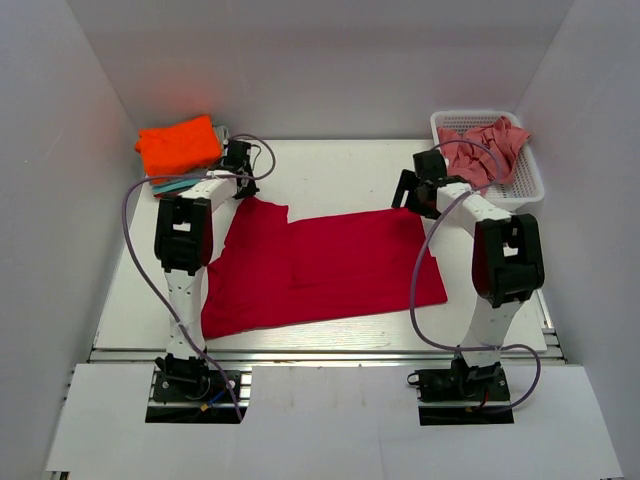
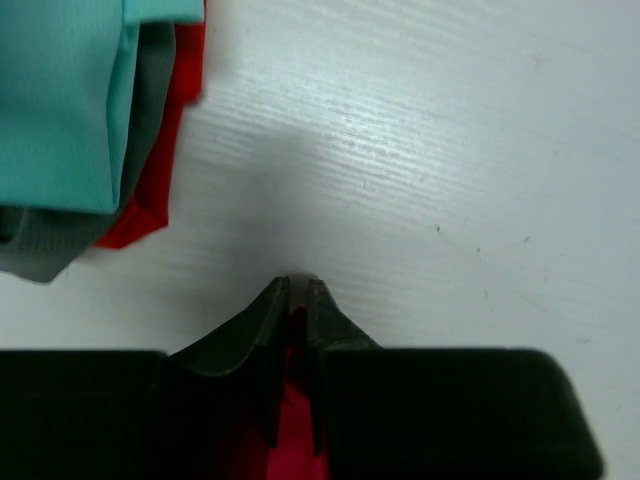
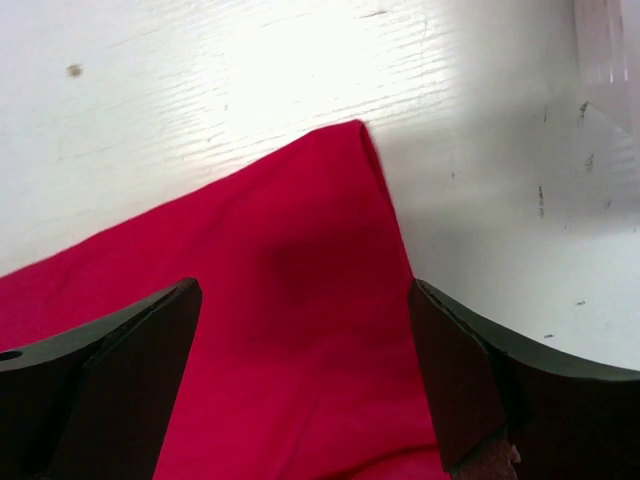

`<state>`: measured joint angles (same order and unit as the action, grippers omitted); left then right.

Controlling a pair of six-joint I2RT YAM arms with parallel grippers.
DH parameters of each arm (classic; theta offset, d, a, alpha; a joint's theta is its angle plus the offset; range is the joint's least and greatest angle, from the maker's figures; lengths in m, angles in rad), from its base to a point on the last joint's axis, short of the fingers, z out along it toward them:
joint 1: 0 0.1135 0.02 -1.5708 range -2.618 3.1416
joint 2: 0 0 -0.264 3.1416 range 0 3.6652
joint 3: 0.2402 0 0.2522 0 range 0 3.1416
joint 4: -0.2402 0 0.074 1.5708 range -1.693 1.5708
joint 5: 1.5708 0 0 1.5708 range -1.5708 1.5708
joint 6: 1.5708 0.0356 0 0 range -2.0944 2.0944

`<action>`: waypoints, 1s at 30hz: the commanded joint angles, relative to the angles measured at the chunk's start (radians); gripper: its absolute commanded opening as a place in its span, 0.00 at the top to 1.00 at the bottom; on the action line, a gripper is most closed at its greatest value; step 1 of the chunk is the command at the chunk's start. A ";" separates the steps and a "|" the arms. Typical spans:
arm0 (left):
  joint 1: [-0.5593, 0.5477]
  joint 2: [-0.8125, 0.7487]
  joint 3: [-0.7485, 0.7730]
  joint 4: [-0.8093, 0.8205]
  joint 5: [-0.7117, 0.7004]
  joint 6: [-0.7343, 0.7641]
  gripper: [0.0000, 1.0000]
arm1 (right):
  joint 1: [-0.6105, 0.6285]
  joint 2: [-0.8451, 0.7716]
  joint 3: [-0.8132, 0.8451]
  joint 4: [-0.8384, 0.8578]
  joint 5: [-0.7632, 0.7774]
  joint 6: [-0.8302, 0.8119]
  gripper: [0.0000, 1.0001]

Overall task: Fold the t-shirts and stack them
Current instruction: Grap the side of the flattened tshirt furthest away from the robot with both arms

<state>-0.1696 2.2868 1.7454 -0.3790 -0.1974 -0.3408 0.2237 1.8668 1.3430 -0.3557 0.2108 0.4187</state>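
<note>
The deep crimson t-shirt [image 1: 320,265] is spread flat in the middle of the table [image 1: 340,160], with its long axis running left to right across the front of both arms. Its far left corner is pinched between the closed fingers of the left gripper [image 2: 297,290], and red cloth is seen between the pads in the left wrist view. Its far right corner lies directly beneath the right gripper [image 3: 302,290], whose fingers are spread wide with nothing held, one to each side of the corner. Each far corner is thus met by the arm on its own side, and the near hem is turned toward the bases. It is judged that the right fingers must be lowered and closed on that corner before the far edge can be drawn toward the near hem. Just beyond the left gripper a folded stack is seen, an orange shirt [image 1: 178,145] on top, with teal [image 2: 60,100], grey [image 2: 40,255] and red [image 2: 140,215] layers below. At the far right a salmon-pink shirt [image 1: 485,150] is held in the white basket [image 1: 530,185]
</note>
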 commanded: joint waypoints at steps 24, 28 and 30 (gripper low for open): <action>-0.022 -0.297 -0.247 0.112 -0.008 0.034 1.00 | 0.008 0.229 0.174 0.102 0.125 0.113 0.12; -0.022 -0.322 -0.265 0.112 0.027 0.034 1.00 | -0.001 0.261 0.177 0.139 0.137 0.161 0.15; -0.022 -0.332 -0.276 0.112 0.027 0.034 1.00 | 0.002 0.276 0.173 0.153 0.150 0.157 0.20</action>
<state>-0.1864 2.0304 1.4906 -0.2905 -0.1905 -0.3145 0.2287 2.1098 1.4899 -0.2714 0.3397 0.5327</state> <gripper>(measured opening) 0.022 0.817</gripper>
